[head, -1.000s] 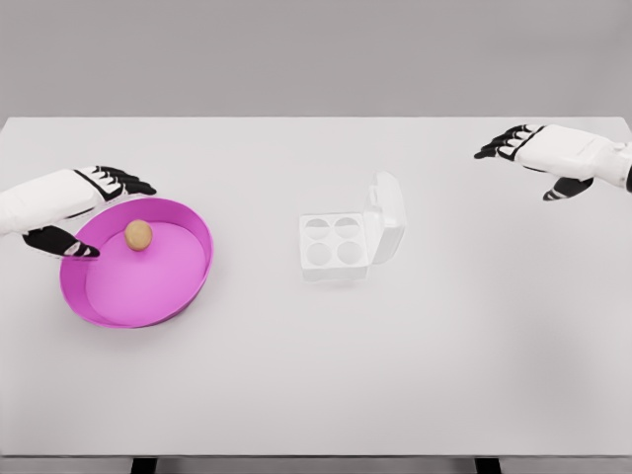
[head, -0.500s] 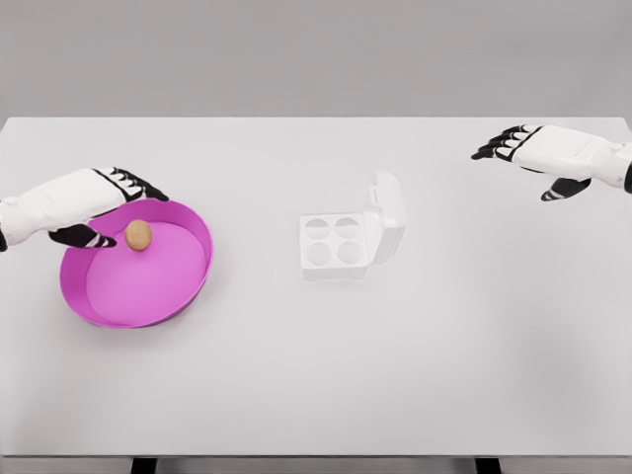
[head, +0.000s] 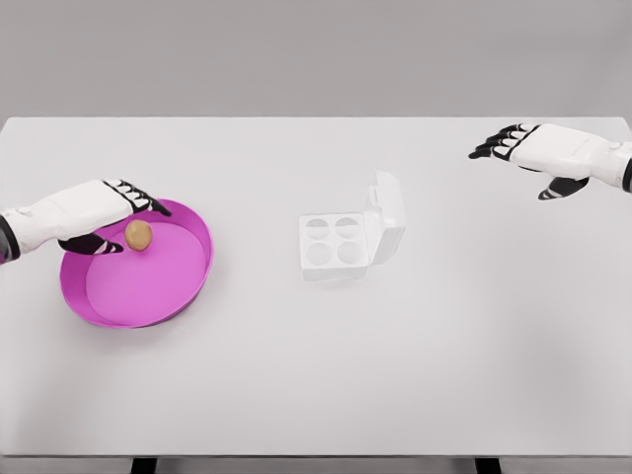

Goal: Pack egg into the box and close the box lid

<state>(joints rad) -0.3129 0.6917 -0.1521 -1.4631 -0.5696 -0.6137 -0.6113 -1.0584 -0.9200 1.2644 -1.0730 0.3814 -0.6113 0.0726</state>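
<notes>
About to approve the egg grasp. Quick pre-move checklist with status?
1. Egg sits loose in the pink dish: ok.
2. Left hand beside the egg, fingers spread around it, not closed: ok.
3. Contact between hand and egg: cannot tell.
4. Box lid open, standing up on the right side: ok.
5. All four box cups empty: ok.
6. Right hand far off at the table's right edge, holding nothing: ok.

You get bright, even, diffuse light with no glare. Shadows are faint: a soft one inside the pink tray (head: 188, 272) just beside the left hand (head: 94, 209). The render is slightly soft throughout, with no visible edge distortion.
</notes>
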